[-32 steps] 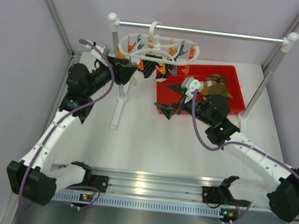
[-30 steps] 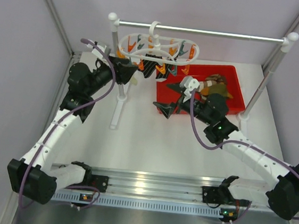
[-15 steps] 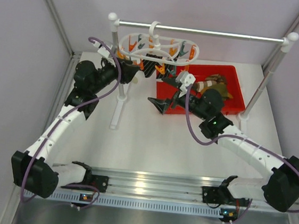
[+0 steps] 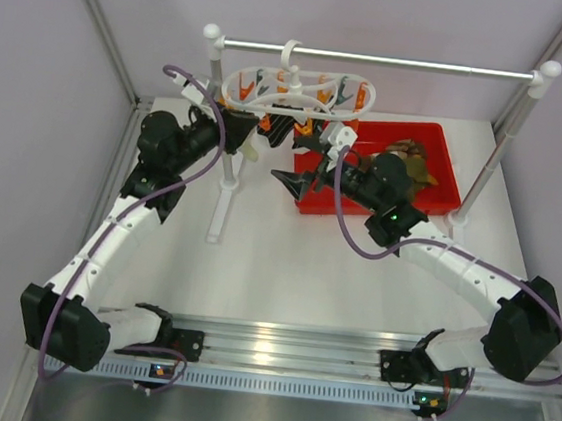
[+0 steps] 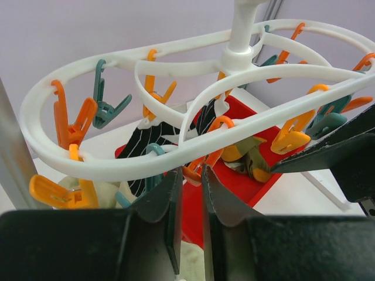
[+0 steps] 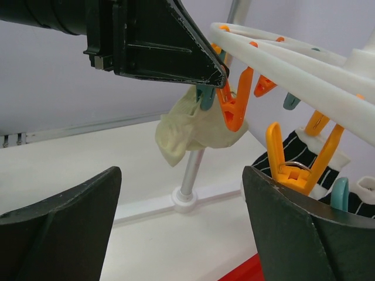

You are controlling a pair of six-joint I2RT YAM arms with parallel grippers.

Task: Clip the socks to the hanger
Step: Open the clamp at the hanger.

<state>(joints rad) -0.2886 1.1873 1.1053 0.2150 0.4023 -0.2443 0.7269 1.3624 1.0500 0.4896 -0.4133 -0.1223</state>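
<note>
The white hanger (image 4: 299, 87) hangs by its hook from the rail, ringed with orange and teal clips. My left gripper (image 5: 190, 171) is under its left end, its jaws closed to a narrow slit on the handles of an orange clip (image 6: 234, 105). A pale cream sock (image 6: 193, 132) hangs right by that clip. A black striped sock (image 5: 143, 140) hangs further in. More socks (image 4: 407, 163) in brown and olive lie in the red tray (image 4: 443, 202). My right gripper (image 6: 181, 172) stands wide open and empty, just below and to the right of the hanger's left end.
The silver rail (image 4: 377, 59) spans two white-capped posts. The left post (image 6: 190, 175) and its white foot stand directly ahead of my right gripper. The red tray lies under the hanger's right half. My two grippers are close together by the hanger.
My left gripper's jaws have narrowed onto the orange clip. My right arm has swung left and toward the hanger, off the red tray, with its gripper still open.
</note>
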